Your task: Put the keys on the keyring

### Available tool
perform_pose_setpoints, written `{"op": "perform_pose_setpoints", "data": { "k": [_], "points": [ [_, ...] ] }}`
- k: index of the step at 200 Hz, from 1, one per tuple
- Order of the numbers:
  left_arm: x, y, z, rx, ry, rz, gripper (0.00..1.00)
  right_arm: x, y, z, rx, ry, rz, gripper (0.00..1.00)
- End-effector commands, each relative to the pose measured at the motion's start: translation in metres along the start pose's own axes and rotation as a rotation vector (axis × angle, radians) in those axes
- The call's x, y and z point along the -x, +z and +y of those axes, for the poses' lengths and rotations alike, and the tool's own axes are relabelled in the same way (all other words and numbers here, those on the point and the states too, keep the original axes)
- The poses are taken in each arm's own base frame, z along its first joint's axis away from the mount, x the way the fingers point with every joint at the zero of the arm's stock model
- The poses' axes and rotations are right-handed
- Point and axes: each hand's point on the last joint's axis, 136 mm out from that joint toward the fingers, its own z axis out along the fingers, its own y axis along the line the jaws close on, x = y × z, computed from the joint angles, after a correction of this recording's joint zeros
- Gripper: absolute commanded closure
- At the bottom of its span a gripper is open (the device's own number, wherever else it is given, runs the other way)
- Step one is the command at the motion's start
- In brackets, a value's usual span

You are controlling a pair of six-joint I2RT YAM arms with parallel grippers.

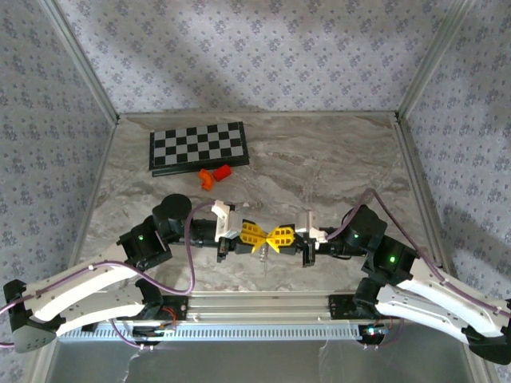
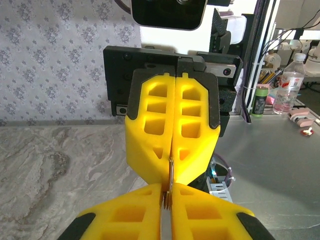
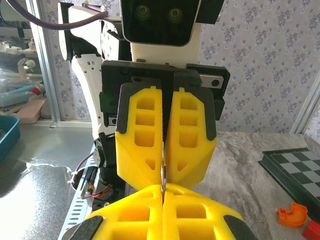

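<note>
left claw [image 1: 257, 236] and right claw [image 1: 276, 238] meet tip to tip above the desk [image 1: 335, 167]. the right is closed and the left slightly open around a thin metal piece [image 2: 171, 175]; key or keyring wire, not distinguishable. risk: misalignment or a relaxed pinch drops it.

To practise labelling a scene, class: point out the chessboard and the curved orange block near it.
chessboard [image 1: 198, 148], top external view, middle of its chequered face.
orange block [image 1: 206, 177], top external view, its centre.
</note>
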Motion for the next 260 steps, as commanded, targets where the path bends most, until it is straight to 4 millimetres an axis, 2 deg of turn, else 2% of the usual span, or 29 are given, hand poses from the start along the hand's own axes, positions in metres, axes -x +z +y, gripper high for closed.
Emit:
{"op": "perform_pose_setpoints", "data": {
  "k": [1, 58, 96, 127, 158, 176, 188, 260],
  "points": [
    [0.019, -0.001, -0.007, -0.03, 0.032, -0.069, 0.86, 0.003, 0.002, 0.008, 0.04, -0.012, -0.02, 1.0],
    [0.021, -0.002, -0.008, -0.034, 0.042, -0.077, 0.88, 0.001, 0.003, 0.011, 0.06, -0.016, -0.001, 1.0],
    [0.022, -0.003, -0.009, -0.033, 0.045, -0.081, 1.0, 0.0, 0.003, 0.013, 0.073, -0.014, 0.006, 1.0],
    [0.023, -0.005, -0.008, -0.026, 0.054, -0.077, 1.0, 0.001, 0.002, 0.011, 0.055, -0.016, 0.003, 1.0],
    [0.021, -0.005, -0.007, -0.015, 0.057, -0.063, 1.0, 0.003, -0.001, 0.006, 0.018, -0.015, -0.002, 0.77],
    [0.02, -0.005, -0.005, -0.004, 0.06, -0.058, 1.0, 0.003, 0.0, 0.006, 0.015, -0.011, 0.003, 0.72],
    [0.019, -0.005, -0.005, -0.001, 0.062, -0.055, 1.0, 0.002, 0.0, 0.005, 0.008, -0.011, 0.008, 0.73],
    [0.013, -0.006, -0.004, 0.009, 0.061, -0.037, 1.0, 0.001, -0.001, 0.0, -0.042, -0.023, 0.025, 0.95]
  ]
}}
